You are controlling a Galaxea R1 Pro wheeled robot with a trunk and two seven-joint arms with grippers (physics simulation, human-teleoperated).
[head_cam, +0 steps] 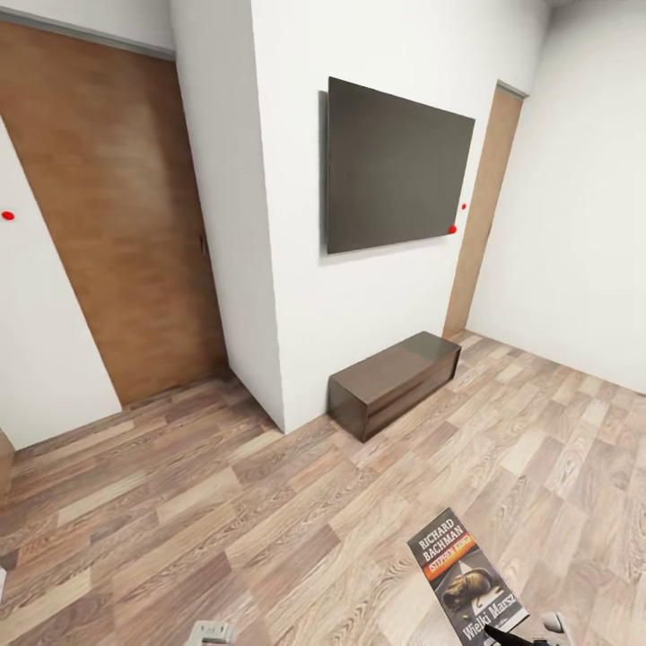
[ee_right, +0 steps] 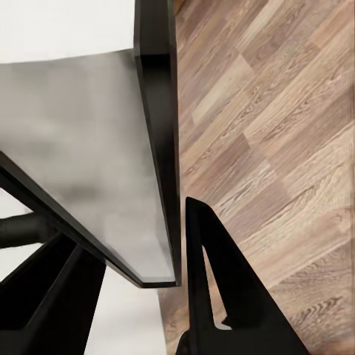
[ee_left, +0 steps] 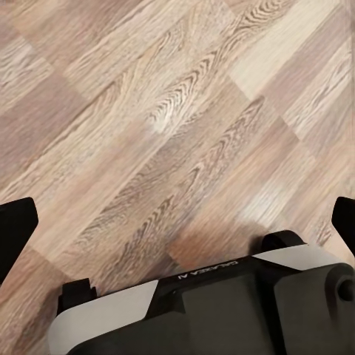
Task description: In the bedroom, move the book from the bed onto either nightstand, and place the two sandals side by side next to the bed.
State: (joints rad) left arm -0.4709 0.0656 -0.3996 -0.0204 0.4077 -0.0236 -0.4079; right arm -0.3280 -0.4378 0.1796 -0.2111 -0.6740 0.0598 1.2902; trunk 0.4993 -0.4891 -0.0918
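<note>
The book [head_cam: 467, 579] is a thin paperback held up at the lower right of the head view, above the plank floor [head_cam: 269, 520], its cover facing up and tilted. The cover is dark, with white "RICHARD BACHMAN" lettering at the top, an orange band below it, a pale picture in the middle and more white lettering near its lower end. That lower end meets the right gripper [head_cam: 525, 639] at the frame's bottom edge. In the right wrist view the book [ee_right: 96, 148] appears close up at an angle, showing a broad grey face with a thin dark rim, and the right gripper's [ee_right: 159, 285] 2 black fingers [ee_right: 222, 288] are clamped on it, 1 on each face.

The left gripper [ee_left: 177, 222] has its 2 dark fingertips [ee_left: 15, 233] spread wide apart over bare floor, holding nothing, with part of the robot's grey and black base [ee_left: 222, 307] below.

The floor is matte wood plank in mixed brown and pale tan, with strong grain. White smooth walls rise from it. A flat dark rectangular screen [head_cam: 395, 166] hangs on the wall, and a low, glossy, dark brown box-shaped cabinet [head_cam: 395, 381] stands against the wall beneath it. A tall brown wood-grain door [head_cam: 117, 215] is to the left; a narrower one [head_cam: 484, 211] stands to the right.
</note>
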